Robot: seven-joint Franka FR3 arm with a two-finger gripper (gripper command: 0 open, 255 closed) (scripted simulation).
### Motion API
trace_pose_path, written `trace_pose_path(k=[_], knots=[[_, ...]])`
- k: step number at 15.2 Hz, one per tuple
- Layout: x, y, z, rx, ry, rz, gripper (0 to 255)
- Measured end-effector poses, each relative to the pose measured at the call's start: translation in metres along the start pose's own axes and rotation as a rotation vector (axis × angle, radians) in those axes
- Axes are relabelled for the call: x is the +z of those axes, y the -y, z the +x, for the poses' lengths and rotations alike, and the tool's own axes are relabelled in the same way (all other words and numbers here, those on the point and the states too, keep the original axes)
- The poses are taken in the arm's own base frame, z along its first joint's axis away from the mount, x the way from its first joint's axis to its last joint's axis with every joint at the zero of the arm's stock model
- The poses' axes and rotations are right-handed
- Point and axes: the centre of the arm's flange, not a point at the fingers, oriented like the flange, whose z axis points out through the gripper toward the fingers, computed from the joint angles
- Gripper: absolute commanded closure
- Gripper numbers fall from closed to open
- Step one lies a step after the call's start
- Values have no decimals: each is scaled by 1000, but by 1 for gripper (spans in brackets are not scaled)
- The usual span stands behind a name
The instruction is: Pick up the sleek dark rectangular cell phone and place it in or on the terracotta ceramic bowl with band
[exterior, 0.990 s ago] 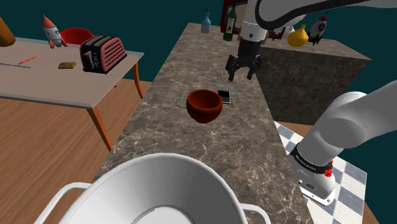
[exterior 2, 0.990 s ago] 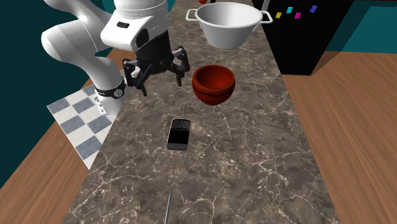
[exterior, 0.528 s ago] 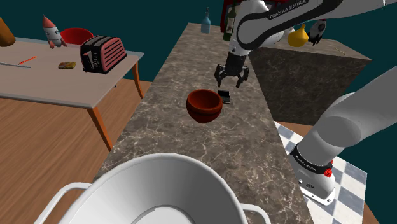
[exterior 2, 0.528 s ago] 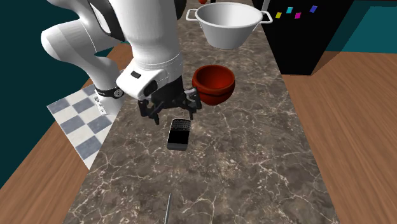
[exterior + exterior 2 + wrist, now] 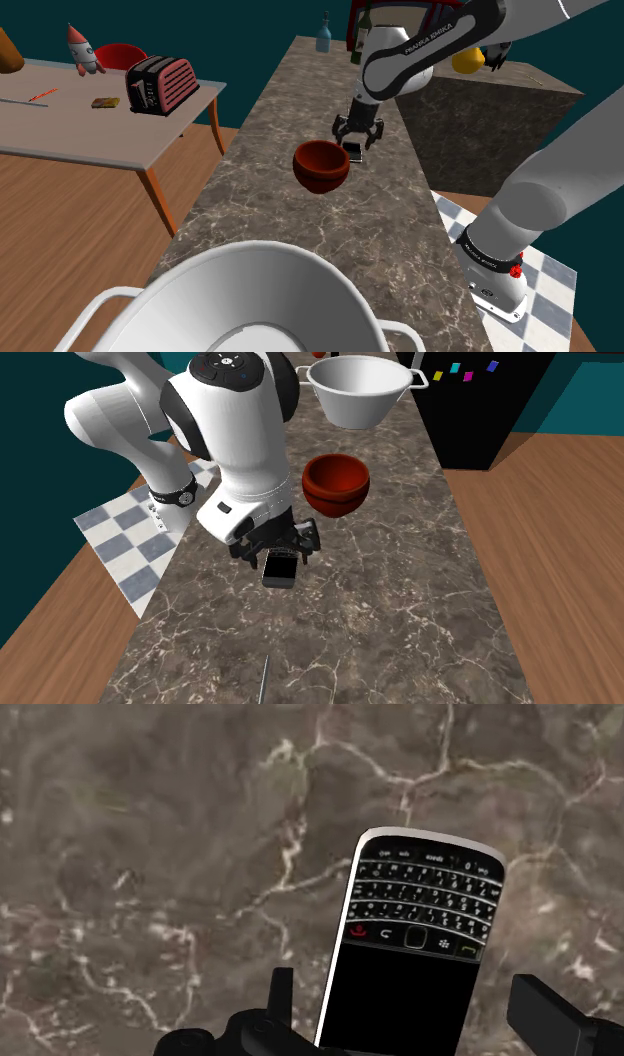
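Observation:
A dark rectangular phone [image 5: 415,954] with a keypad lies flat on the brown marble counter [image 5: 380,612]. In the wrist view my gripper [image 5: 412,1009] is open, one finger [image 5: 283,994] on each side of the phone's screen end, with gaps to both edges. The second exterior view has the gripper [image 5: 277,552] low over the phone [image 5: 281,572], covering its far end. The terracotta bowl [image 5: 336,482] stands upright just beyond, apart from the phone. From the shoulder camera the gripper [image 5: 357,140] is just above and behind the phone [image 5: 353,153], beside the bowl [image 5: 321,165].
A large white pot [image 5: 250,300] stands at the counter's near end in the shoulder view. Bottles [image 5: 324,33] stand at the far end. A thin rod [image 5: 264,680] lies on the counter past the phone. A table with a toaster [image 5: 160,85] stands across the aisle.
The arm has swung from high beside the bowl to over the phone and come down low. The fingers stayed open. Phone and bowl have not moved.

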Motion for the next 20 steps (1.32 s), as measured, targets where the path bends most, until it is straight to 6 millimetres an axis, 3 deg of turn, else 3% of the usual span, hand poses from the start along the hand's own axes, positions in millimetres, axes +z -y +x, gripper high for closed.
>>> trace_pose_path(k=[7, 8, 20], knots=[[9, 1, -1, 0, -1, 0, 0], [9, 1, -1, 0, -1, 0, 255], [3, 2, 0, 1, -1, 1, 255]])
